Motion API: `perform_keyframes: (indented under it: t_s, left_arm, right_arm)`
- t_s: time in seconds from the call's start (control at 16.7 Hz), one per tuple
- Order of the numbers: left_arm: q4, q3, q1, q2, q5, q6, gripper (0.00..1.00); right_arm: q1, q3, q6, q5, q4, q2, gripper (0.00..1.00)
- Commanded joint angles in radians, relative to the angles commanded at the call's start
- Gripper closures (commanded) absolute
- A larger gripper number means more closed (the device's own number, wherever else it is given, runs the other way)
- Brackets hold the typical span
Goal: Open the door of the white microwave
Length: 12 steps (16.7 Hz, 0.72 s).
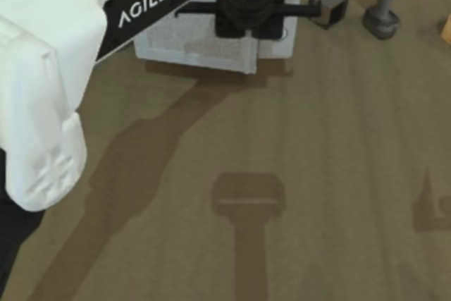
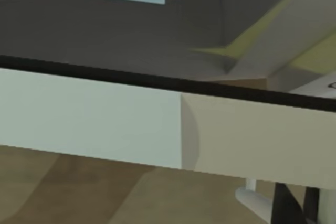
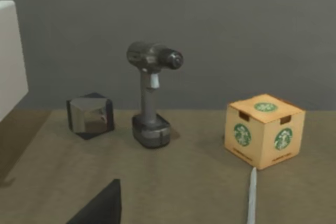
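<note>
One white microwave (image 1: 211, 47) sits at the far edge of the worktop (image 1: 317, 174), a little left of centre in the top view, and its door (image 1: 194, 46), the panel with the grey mesh window, faces toward me; whether it stands ajar I cannot tell from above. My left arm reaches across from the near left, and my left gripper (image 1: 246, 10) hangs over the front of the microwave, its dark body hiding the right part of the front face. I cannot tell how wide its jaws stand or whether they have hold of anything (the left wrist view shows only a pale panel edge with a dark strip along it, very close). To the right of the microwave I count one small dark cube (image 1: 329, 5), then one power drill (image 1: 391, 1) standing upright, and, in the right wrist view, one orange box (image 3: 264, 129) with green round logos beyond the drill. All three stand apart from each other along the back edge. The near half of the worktop carries only shadows. My right arm is out of the top view.
</note>
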Motion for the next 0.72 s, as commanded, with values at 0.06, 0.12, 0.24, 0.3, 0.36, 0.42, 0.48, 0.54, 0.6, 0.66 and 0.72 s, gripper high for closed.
perform_keyframes:
  t_s: [0.06,0.12,0.24,0.3,0.36,0.42,0.48,0.54,0.6,0.66,0.72]
  left_arm:
    - [0.000,0.000,0.000,0.000,0.000,0.000,1.00]
    - [0.000,0.000,0.000,0.000,0.000,0.000,1.00]
    - [0.000,0.000,0.000,0.000,0.000,0.000,1.00]
    - [0.000,0.000,0.000,0.000,0.000,0.000,1.00]
    - [0.000,0.000,0.000,0.000,0.000,0.000,1.00]
    - [0.000,0.000,0.000,0.000,0.000,0.000,1.00]
    - [0.000,0.000,0.000,0.000,0.000,0.000,1.00]
    - [0.000,0.000,0.000,0.000,0.000,0.000,1.00]
    - [0.001,0.000,-0.007,0.003,0.005,-0.004,1.00]
    - [0.004,-0.004,-0.007,0.000,0.005,-0.001,1.00]
    - [0.015,-0.018,-0.005,-0.012,0.006,0.008,1.00]
  right_arm:
    - [0.000,0.000,0.000,0.000,0.000,0.000,0.00]
    - [0.000,0.000,0.000,0.000,0.000,0.000,0.00]
    - [0.000,0.000,0.000,0.000,0.000,0.000,0.00]
    - [0.000,0.000,0.000,0.000,0.000,0.000,0.00]
    - [0.000,0.000,0.000,0.000,0.000,0.000,0.00]
    - [0.000,0.000,0.000,0.000,0.000,0.000,0.00]
    - [0.000,0.000,0.000,0.000,0.000,0.000,0.00]
    - [0.000,0.000,0.000,0.000,0.000,0.000,0.00]
    - [0.000,0.000,0.000,0.000,0.000,0.000,0.00]
    - [0.000,0.000,0.000,0.000,0.000,0.000,0.00]
    - [0.000,0.000,0.000,0.000,0.000,0.000,0.00]
